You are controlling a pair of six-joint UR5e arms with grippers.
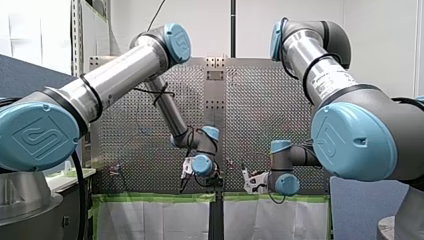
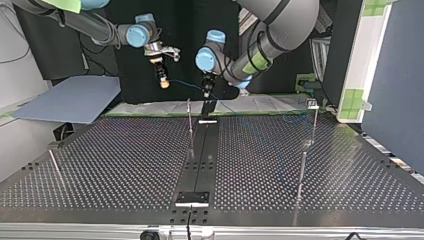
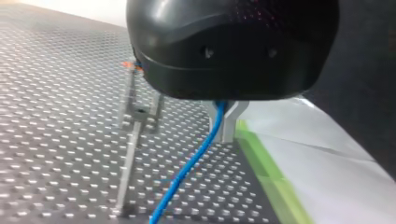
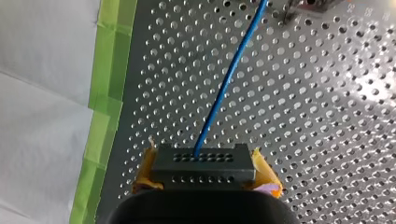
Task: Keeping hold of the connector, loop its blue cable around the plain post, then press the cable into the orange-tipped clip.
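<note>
In the right wrist view my right gripper (image 4: 204,161), with yellow pads, is shut on a dark grey connector (image 4: 205,171). The blue cable (image 4: 224,84) leaves the connector and runs ahead over the perforated plate. In the left wrist view my left gripper (image 3: 225,133) has its metal fingers shut on the same blue cable (image 3: 187,170), which hangs down toward the plate. Beside it stand a thin post (image 3: 128,158) and an orange-tipped clip (image 3: 132,66). In the top view my right gripper (image 2: 163,80) hangs left of my left gripper (image 2: 206,92), both above the table's far edge.
Several thin posts stand on the perforated table (image 2: 125,165): one near the middle (image 2: 190,122), one at the top view's right (image 2: 313,117) (image 2: 301,172), one at its left (image 2: 55,167). A black strip (image 2: 202,155) runs down the middle. Green tape (image 4: 109,93) edges the plate.
</note>
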